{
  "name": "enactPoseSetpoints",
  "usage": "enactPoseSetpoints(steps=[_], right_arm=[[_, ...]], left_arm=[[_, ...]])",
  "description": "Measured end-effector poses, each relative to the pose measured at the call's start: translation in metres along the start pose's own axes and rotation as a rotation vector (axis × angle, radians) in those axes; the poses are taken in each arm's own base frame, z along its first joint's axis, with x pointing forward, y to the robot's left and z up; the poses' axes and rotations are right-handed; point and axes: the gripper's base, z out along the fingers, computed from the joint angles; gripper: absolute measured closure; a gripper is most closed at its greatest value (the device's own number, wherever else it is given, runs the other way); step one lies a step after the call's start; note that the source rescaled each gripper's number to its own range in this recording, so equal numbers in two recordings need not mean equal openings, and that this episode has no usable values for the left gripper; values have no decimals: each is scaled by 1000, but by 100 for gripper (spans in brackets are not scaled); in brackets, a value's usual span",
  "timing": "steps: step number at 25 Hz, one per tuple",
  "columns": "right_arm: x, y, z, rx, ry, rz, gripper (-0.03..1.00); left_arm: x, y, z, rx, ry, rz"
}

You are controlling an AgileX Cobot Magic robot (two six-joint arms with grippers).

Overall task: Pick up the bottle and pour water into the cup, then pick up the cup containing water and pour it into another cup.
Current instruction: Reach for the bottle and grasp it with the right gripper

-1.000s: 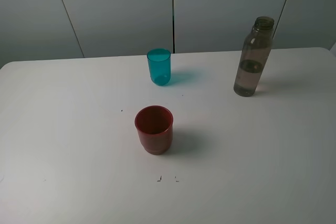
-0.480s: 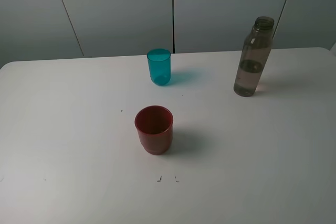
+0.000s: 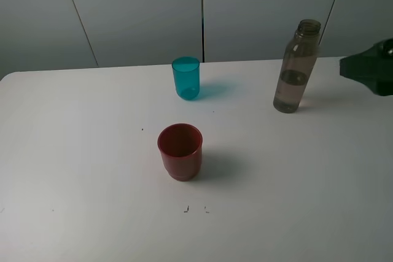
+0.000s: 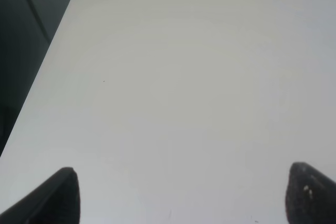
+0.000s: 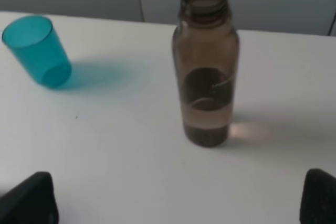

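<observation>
Nothing poured yet; the bottle is ungrasped and every step is left.
Another cup point(image 3: 180, 150) is seen lower centre, the cup point(image 3: 186, 78) upper centre, the bottle point(image 3: 296, 67) upper right, part filled. The right gripper point(image 5: 173, 201) is held spread near the bottle, the left gripper point(image 4: 181, 198) spread over bare table point(image 4: 184, 77). Only fingertips are shown.
</observation>
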Motion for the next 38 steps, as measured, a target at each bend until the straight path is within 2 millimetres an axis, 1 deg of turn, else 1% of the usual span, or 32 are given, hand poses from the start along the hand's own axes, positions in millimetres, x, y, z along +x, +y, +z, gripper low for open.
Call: enactPoseSetpoints(steps=[2, 6, 17, 24, 29, 35, 38], right_arm=[[9, 1, 21, -1, 16, -14, -3], [26, -4, 55, 44, 40, -10, -3], [55, -17, 126, 124, 59, 14, -3], [67, -18, 161, 110, -57, 17, -3], [77, -19, 179, 104, -36, 15, -3], [76, -20, 207, 97, -41, 5, -3], [77, -30, 214, 123, -37, 38, -3]], left_arm=[[0, 0, 0, 0, 0, 2], [0, 0, 0, 0, 0, 2], [0, 0, 0, 0, 0, 2], [0, 0, 0, 0, 0, 2], [0, 0, 0, 0, 0, 2], [0, 0, 0, 0, 0, 2], [0, 0, 0, 0, 0, 2]])
